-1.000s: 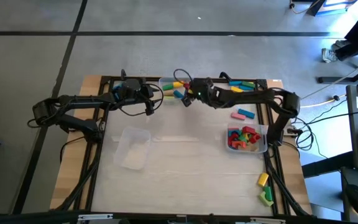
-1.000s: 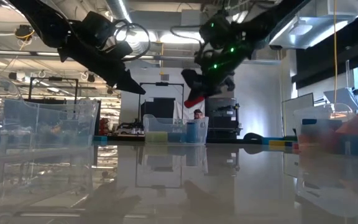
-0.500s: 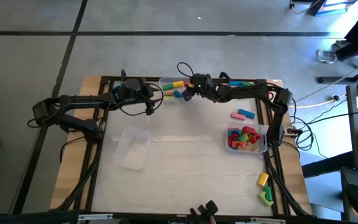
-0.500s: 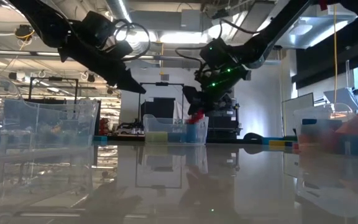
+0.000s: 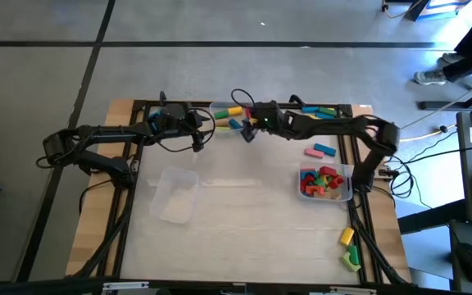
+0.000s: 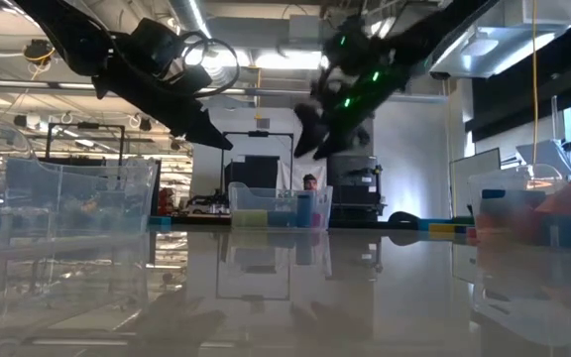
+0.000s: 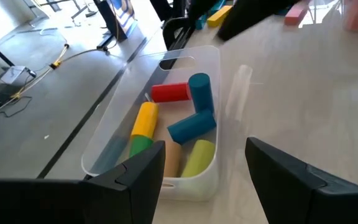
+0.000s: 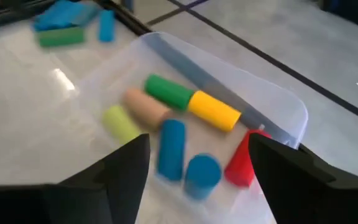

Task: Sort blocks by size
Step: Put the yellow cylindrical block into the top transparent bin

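Blocks (image 7: pixel 179 121) in the far bin (image 5: pixel 224 107) looked light, rigid and slick, best pinched across their short sides; right gripper (image 5: pixel 248 132) above and left gripper (image 5: pixel 197 141) beside stood wide, empty.

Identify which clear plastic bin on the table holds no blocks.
The clear plastic bin toward the left arm's side; the far bin holds cylinders, the right bin mixed blocks.

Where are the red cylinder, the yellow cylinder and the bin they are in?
red cylinder (image 7: pixel 169 93), left wrist view, middle of its side.
yellow cylinder (image 7: pixel 145 119), left wrist view, middle of its side.
clear bin (image 7: pixel 112 134), left wrist view, on its long side wall.
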